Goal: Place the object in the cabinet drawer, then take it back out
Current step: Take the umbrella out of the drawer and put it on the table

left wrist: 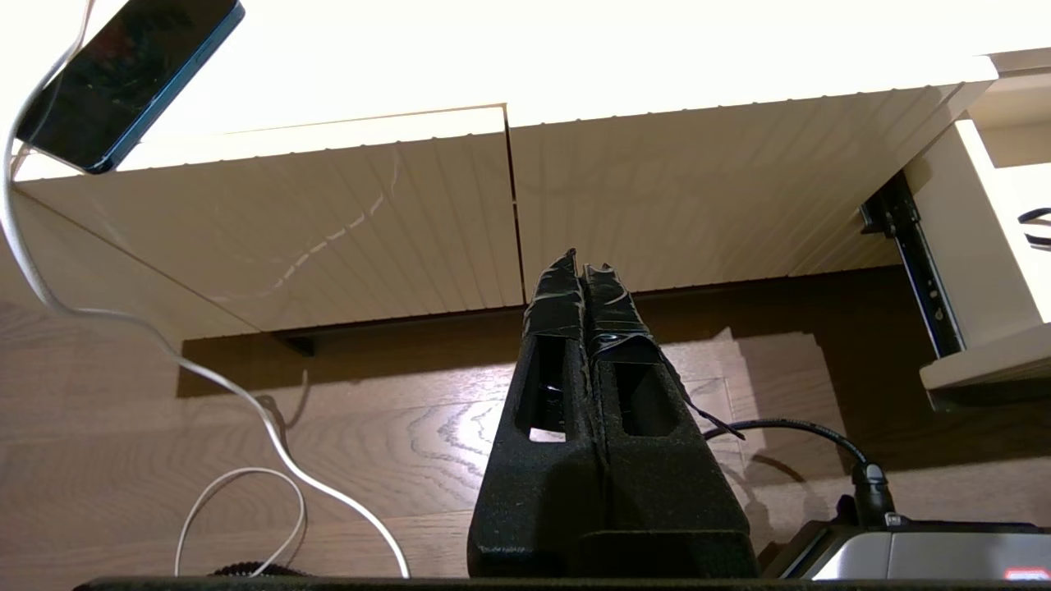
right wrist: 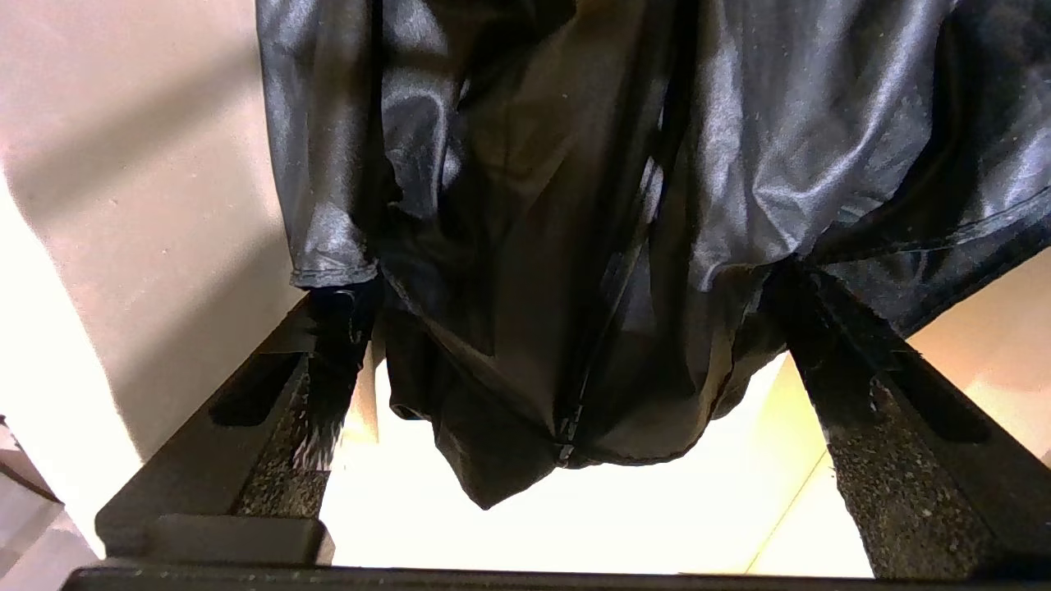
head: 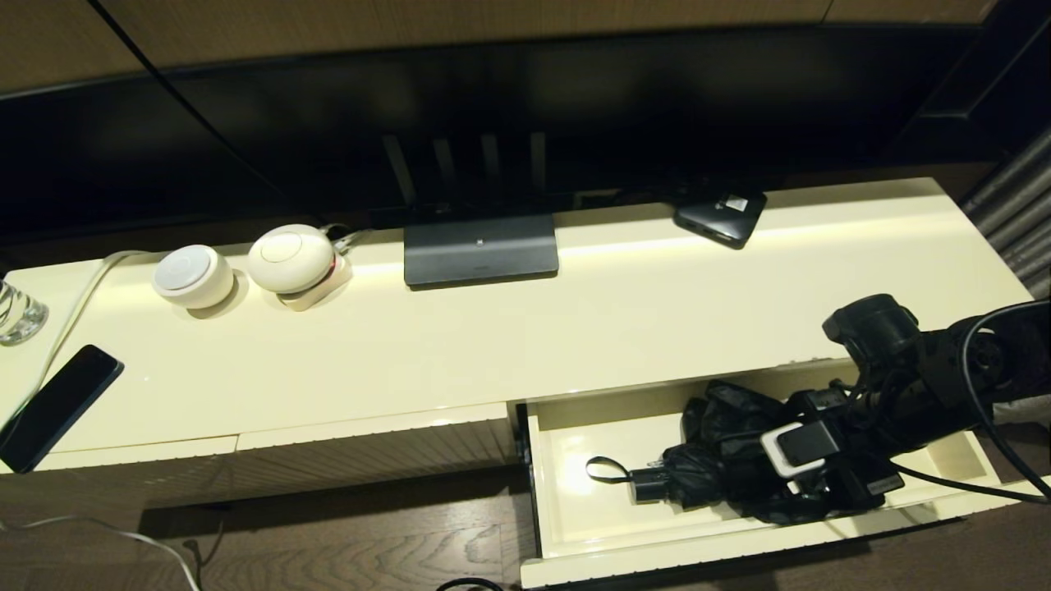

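The black folding umbrella (head: 722,447) lies inside the pulled-out cream drawer (head: 575,513), under the cabinet top on the right. Its short handle (head: 650,484) and strap loop (head: 603,469) point left. My right gripper (right wrist: 566,295) reaches down into the drawer and stands open. Its two fingers (right wrist: 328,345) straddle the glossy fabric folds (right wrist: 525,205), one on each side. The drawer's bright floor (right wrist: 591,517) shows below the fabric. In the head view the wrist camera hides those fingers. My left gripper (left wrist: 583,263) is shut on nothing, low over the wooden floor before the closed ribbed fronts (left wrist: 328,222).
On the cabinet top are a flat black phone (head: 57,406) at the left edge, two white round devices (head: 193,277), a black router (head: 480,250), a small black box with a white label (head: 721,215) and a glass (head: 16,312). A white cable (left wrist: 246,410) trails across the floor.
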Available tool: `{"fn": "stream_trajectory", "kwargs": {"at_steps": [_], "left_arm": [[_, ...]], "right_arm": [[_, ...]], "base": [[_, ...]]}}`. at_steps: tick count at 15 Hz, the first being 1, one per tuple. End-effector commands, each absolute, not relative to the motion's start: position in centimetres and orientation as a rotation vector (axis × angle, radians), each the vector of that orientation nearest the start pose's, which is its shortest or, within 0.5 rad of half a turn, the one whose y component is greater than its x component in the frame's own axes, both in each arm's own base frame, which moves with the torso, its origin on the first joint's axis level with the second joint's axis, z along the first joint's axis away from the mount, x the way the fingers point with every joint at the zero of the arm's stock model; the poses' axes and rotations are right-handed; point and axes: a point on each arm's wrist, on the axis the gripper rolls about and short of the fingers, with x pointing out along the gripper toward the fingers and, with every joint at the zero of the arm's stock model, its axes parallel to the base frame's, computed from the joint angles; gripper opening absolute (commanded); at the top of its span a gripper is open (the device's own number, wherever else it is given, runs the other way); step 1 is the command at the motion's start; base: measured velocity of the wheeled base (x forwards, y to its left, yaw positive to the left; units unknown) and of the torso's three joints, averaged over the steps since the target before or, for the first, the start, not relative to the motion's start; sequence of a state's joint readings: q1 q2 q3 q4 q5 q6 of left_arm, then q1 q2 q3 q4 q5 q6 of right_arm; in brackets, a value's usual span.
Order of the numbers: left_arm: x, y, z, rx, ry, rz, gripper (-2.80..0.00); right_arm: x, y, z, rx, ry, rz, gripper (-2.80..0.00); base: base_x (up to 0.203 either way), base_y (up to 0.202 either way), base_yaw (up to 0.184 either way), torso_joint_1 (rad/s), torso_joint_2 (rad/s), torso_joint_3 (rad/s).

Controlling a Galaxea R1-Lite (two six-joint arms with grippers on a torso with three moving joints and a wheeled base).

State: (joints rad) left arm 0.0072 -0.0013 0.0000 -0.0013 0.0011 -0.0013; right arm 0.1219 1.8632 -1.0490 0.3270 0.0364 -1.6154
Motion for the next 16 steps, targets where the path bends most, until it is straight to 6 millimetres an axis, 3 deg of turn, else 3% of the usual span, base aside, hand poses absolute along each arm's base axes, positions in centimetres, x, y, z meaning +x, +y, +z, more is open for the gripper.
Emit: {"fn": "stream_trajectory", "kwargs": {"at_steps": [1, 8, 16], "left_arm": [[-2.3, 0.0, 7.5, -0.002, 0.002, 0.009, -2.80], [-2.3, 0.0, 7.5, -0.002, 0.002, 0.009, -2.80], [-2.3, 0.0, 7.5, -0.002, 0.003, 0.009, -2.80]], "right_arm": [[30.0, 3.8, 12.2, -1.475, 0.754, 1.028, -2.80], [29.6, 3.9, 12.2, -1.468, 0.752, 1.032, -2.80], [26.6, 3.6, 16.5, -1.474, 0.654, 0.908, -2.80]], "base": [[0.000, 0.000, 0.000, 0.000, 0.00, 0.000], [0.000, 0.000, 0.000, 0.000, 0.00, 0.000], [0.000, 0.000, 0.000, 0.000, 0.00, 0.000]]}}
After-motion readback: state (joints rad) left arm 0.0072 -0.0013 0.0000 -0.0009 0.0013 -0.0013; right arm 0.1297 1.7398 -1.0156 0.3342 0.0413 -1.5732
